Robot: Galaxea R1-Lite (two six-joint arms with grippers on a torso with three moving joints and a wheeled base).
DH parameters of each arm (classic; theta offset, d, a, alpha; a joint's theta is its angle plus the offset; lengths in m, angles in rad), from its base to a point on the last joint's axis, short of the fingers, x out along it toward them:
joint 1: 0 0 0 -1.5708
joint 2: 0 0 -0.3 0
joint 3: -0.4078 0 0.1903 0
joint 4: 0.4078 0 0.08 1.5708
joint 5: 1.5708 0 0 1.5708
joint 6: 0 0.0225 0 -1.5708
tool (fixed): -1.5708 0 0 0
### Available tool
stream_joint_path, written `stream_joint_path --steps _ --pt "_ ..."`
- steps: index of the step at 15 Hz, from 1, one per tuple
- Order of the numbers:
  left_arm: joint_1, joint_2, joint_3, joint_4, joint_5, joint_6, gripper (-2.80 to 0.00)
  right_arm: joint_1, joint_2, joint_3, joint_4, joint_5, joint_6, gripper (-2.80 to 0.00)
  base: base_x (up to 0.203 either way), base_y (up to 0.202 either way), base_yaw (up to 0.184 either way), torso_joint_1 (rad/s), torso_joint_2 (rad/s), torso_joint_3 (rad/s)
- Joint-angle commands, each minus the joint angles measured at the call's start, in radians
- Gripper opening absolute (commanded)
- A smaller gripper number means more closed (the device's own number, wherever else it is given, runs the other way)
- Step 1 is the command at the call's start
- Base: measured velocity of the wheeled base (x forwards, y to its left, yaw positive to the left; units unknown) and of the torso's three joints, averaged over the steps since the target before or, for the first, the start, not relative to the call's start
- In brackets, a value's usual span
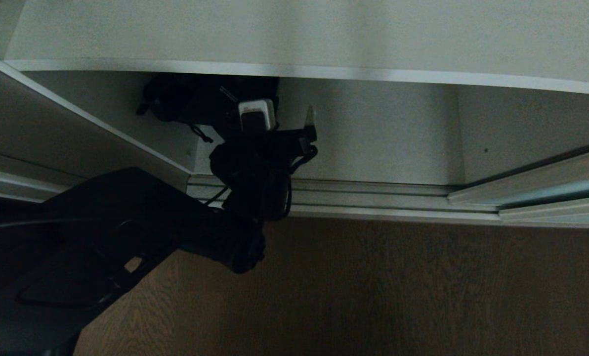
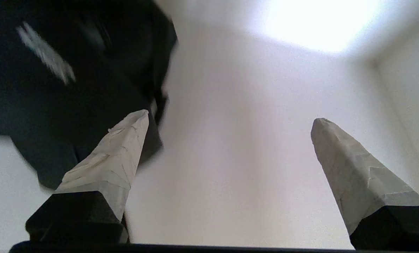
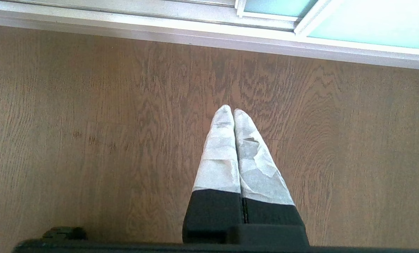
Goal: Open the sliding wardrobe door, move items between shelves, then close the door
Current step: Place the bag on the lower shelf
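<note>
A black strappy bundle lies at the left of the wardrobe's bottom compartment, under a light-grey shelf. My left gripper reaches into that compartment just right of the bundle. Its taped fingers stand wide open and hold nothing. In the left wrist view the left gripper hangs over the pale board, and the bundle lies against the outer side of one finger. The sliding wardrobe door is pushed to the right. My right gripper is shut above the floor.
A ribbed silver floor track runs along the wardrobe's front. The brown wooden floor lies before it. A grey side wall bounds the compartment on the left. The door's aqua glass also shows in the right wrist view.
</note>
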Motion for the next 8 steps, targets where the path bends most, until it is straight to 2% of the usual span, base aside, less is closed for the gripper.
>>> stream_joint_path --steps 1,4,8 --pt "-0.02 -0.035 0.093 -0.009 0.002 0.002 -2.8 0.0 -0.002 0.0 0.0 -0.001 0.0 -2.8 0.0 0.0 0.0 0.0 0.0 0.0" --pt "-0.032 -0.07 0.147 -0.009 0.004 0.01 -2.8 0.0 -0.002 0.0 0.0 0.0 0.0 -2.8 0.0 0.0 0.0 0.0 0.0 0.0" --pt "-0.042 -0.169 0.347 -0.009 -0.007 0.023 -2.8 0.0 -0.002 0.0 0.0 -0.001 0.0 -2.8 0.0 0.0 0.0 0.0 0.0 0.0"
